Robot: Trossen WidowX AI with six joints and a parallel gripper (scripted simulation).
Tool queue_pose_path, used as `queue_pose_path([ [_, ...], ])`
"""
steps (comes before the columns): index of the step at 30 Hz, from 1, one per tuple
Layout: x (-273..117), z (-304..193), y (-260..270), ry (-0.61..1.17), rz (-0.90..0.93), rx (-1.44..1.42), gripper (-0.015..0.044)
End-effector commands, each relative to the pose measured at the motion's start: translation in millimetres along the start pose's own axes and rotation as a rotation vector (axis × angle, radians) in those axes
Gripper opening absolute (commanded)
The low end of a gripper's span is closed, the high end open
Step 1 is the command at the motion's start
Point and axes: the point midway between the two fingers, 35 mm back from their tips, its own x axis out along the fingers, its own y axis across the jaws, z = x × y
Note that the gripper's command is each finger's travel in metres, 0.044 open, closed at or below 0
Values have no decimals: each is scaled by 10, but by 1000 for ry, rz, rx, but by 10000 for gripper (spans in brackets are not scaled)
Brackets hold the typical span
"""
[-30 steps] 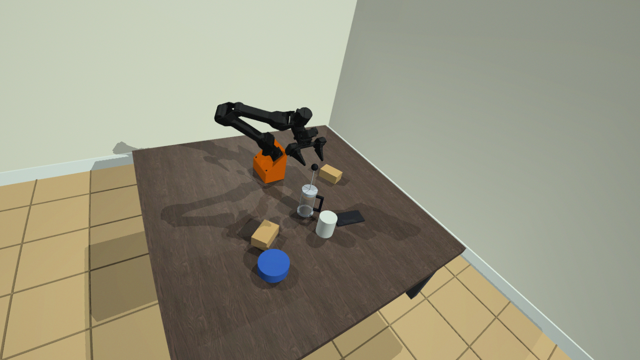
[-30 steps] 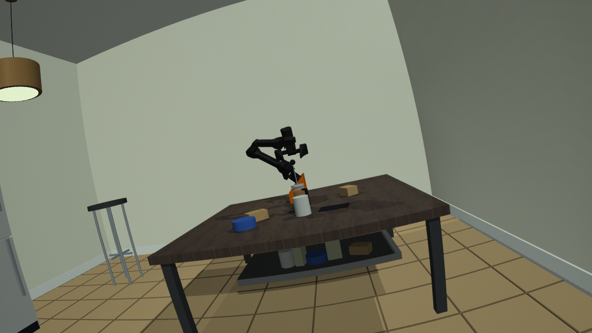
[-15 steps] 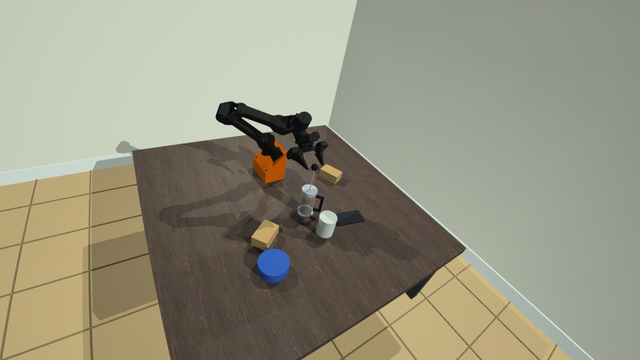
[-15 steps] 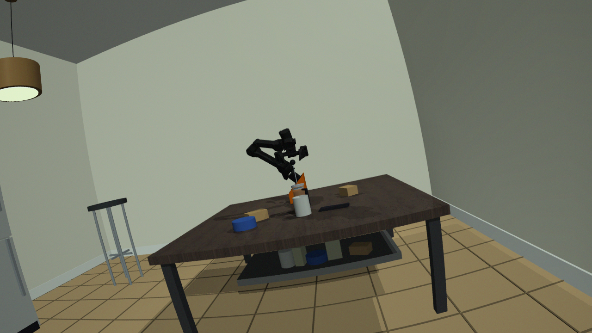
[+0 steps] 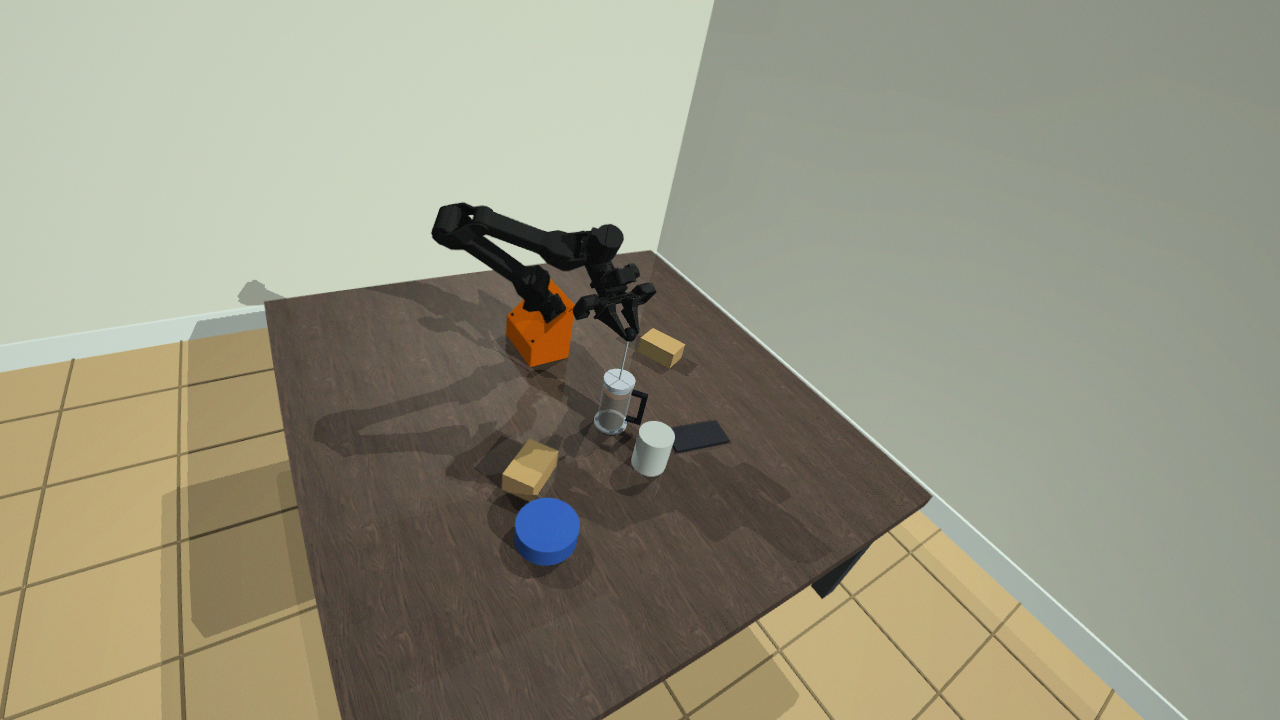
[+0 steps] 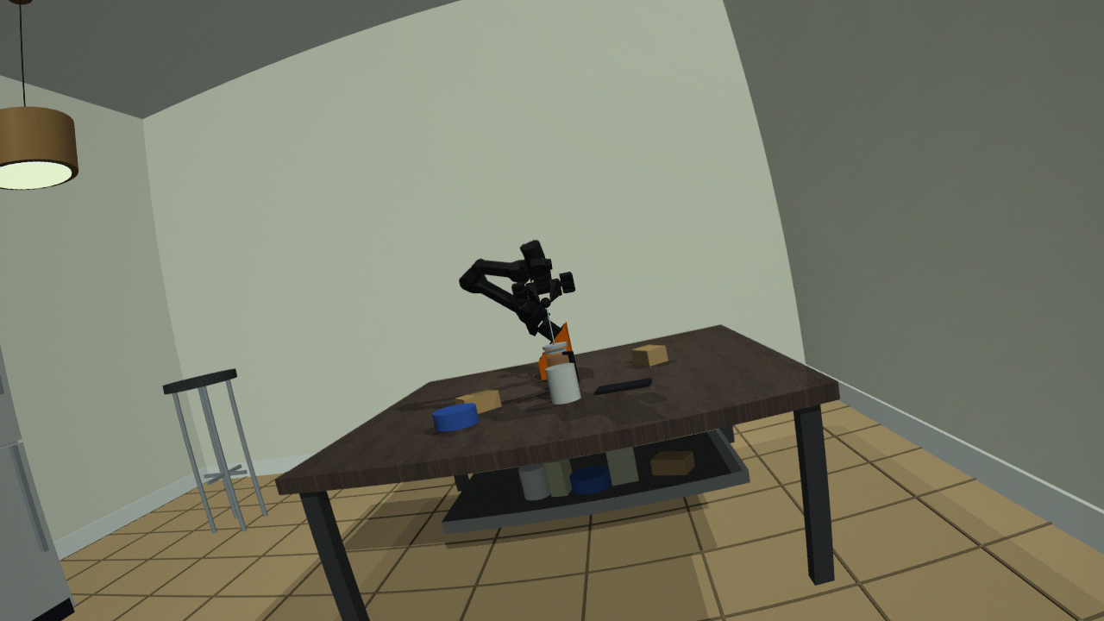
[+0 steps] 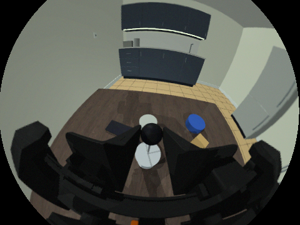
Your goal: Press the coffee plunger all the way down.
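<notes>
The black parallel-jaw pincer [image 7: 151,139] is clenched on the round black plunger knob [image 7: 150,134], one finger pressing each side of it. The knob tops a thin metal rod [image 5: 623,355] rising from the clear glass coffee press with a black handle [image 5: 615,403], which stands upright near the middle of the dark wooden worktop [image 5: 402,537]. The plunger sits at full height. Just beside the press stands a white cylinder [image 5: 652,447], with a flat dark slab [image 5: 699,436] beyond it.
</notes>
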Motion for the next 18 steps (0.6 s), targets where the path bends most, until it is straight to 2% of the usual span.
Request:
queue_pose_path([
  [1,2,-4,1,1,0,-7,119],
  [18,154,-159,51,7,4,-5,119],
])
